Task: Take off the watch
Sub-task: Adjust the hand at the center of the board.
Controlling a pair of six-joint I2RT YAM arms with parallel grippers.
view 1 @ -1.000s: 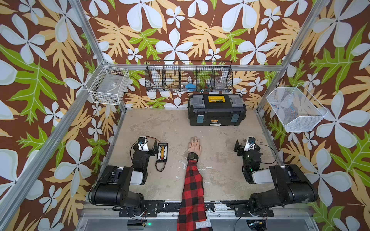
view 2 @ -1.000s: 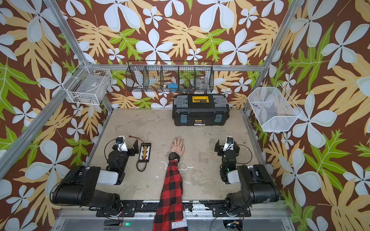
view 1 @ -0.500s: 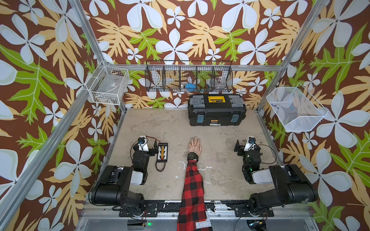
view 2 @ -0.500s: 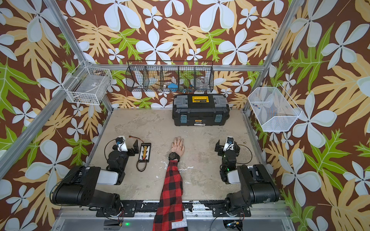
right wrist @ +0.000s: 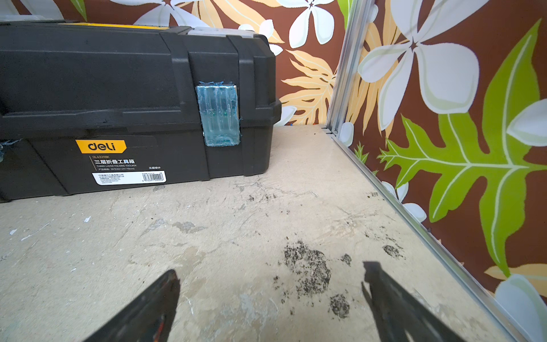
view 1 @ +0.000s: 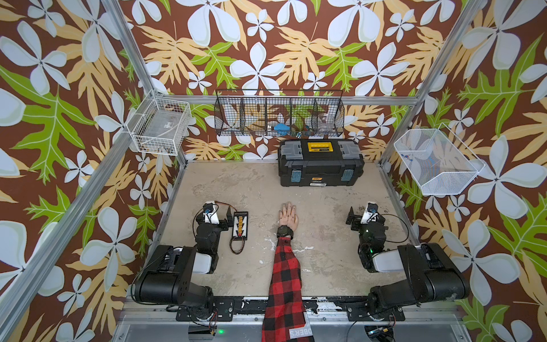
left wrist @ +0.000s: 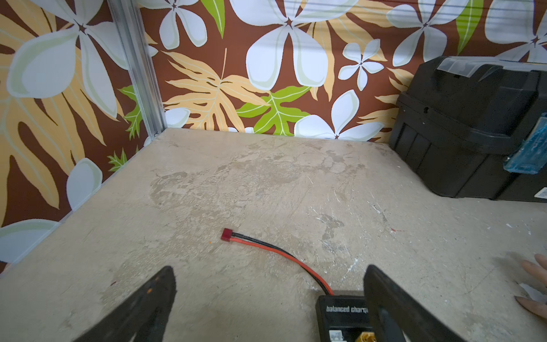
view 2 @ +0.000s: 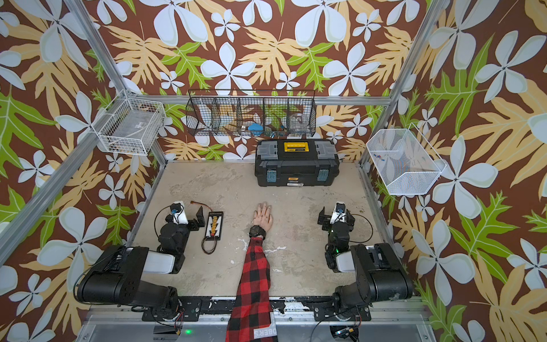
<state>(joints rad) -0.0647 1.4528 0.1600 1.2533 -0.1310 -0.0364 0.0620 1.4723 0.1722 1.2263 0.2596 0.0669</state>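
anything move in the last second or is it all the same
Nothing visibly changed. The left gripper and right gripper stay open and empty at either side. The watch is still strapped on the wrist of the hand, which lies flat on the table. The balance charger board lies where it was.

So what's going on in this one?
A person's arm in a plaid sleeve lies flat on the table, palm down, with the watch on its wrist. The left gripper and right gripper sit open on either side, holding nothing. The watch is not yet off.
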